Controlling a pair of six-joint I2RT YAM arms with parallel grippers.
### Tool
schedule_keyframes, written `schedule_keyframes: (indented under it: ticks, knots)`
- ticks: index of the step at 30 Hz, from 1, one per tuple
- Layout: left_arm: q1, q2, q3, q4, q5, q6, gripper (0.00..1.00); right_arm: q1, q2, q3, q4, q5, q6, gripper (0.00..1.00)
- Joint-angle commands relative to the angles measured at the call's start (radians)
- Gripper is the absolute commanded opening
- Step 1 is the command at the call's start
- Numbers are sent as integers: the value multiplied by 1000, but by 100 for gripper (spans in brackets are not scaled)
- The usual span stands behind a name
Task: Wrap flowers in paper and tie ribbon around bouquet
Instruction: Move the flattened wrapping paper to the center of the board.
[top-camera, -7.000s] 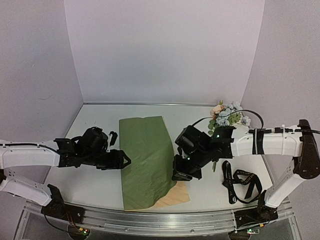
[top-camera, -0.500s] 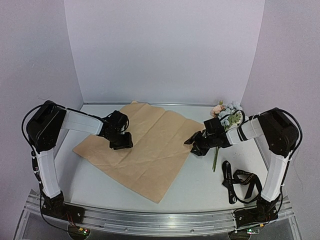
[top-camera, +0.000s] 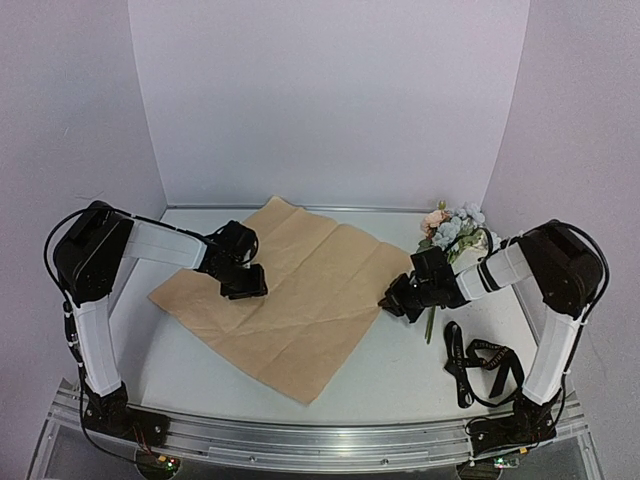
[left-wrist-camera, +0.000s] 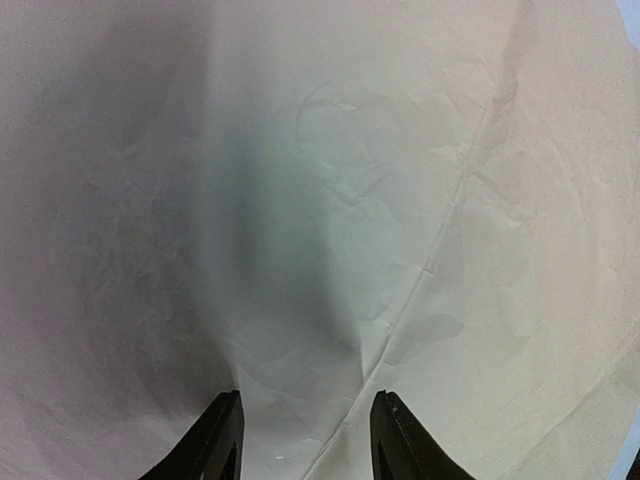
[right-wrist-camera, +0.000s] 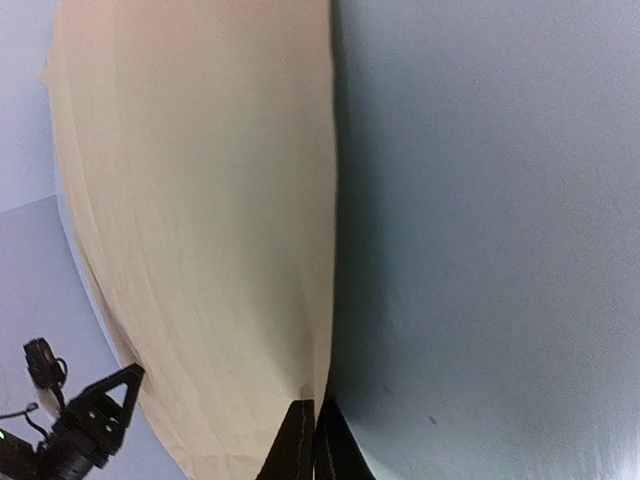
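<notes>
- Lilac walls, white table (top-camera: 400, 385); no bins, trays or other containers in sight, so nothing contained.
- Mid-table: paper (top-camera: 300, 300), tan face up, creased, lying as a diamond; bare apart from the two grippers.
- At its 9 o'clock: left gripper (top-camera: 245, 288), fingers spread, tips down at the sheet; nothing pinched, going by the wrist view.
- At its 3 o'clock corner: right gripper (top-camera: 386, 300), fingers pressed together right on the edge, apparently nipping the paper.
- At table's 2 o'clock: flowers (top-camera: 455, 225), off the paper, with stems toward 6 o'clock, partly behind the right arm.
- At 4 o'clock: ribbon (top-camera: 480, 362), loose, well apart from the paper.
- Step, by judgement: squaring up the sheet; wrapping not begun, tying far off.
- Next, likely: let go of the corner, take flowers by the stems, lay across paper with blooms past an edge. Thin stems, so gentle pinch; light sheet, liable to slide or lift.
</notes>
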Motion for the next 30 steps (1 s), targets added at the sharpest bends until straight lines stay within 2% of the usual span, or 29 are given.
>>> schedule_keyframes:
  ticks: [1, 6, 9, 11, 14, 17, 21, 24, 26, 30]
  knots:
    - [-24, -49, -38, 13, 40, -8, 45, 75, -113, -145, -31, 135, -26, 0]
    - [-53, -97, -110, 20, 51, -35, 45, 172, -207, -257, -30, 240, -40, 0]
    - [-70, -123, -145, 22, 45, -56, 45, 202, -229, -281, -38, 256, -28, 4]
    - [-73, -130, -157, 22, 42, -68, 45, 214, -243, -285, -57, 257, -24, 9]
    - [-73, -130, -153, 10, 36, -73, 45, 220, -284, -279, -136, 244, -36, 26]
    - [-73, -127, -129, -12, 33, -72, 45, 220, -364, -262, -286, 235, -78, 45]
    - [-73, -128, -56, -77, 27, -67, 48, 222, -505, -192, -643, 243, -198, 70]
    - [-74, -140, 1, -114, 40, -66, 52, 222, -576, -120, -885, 308, -292, 92]
    - [-77, -151, 30, -122, 44, -64, 55, 214, -609, -54, -1026, 355, -346, 98]
    - [-100, -191, 33, -107, 12, -63, 61, 148, -590, 91, -1213, 366, -453, 98]
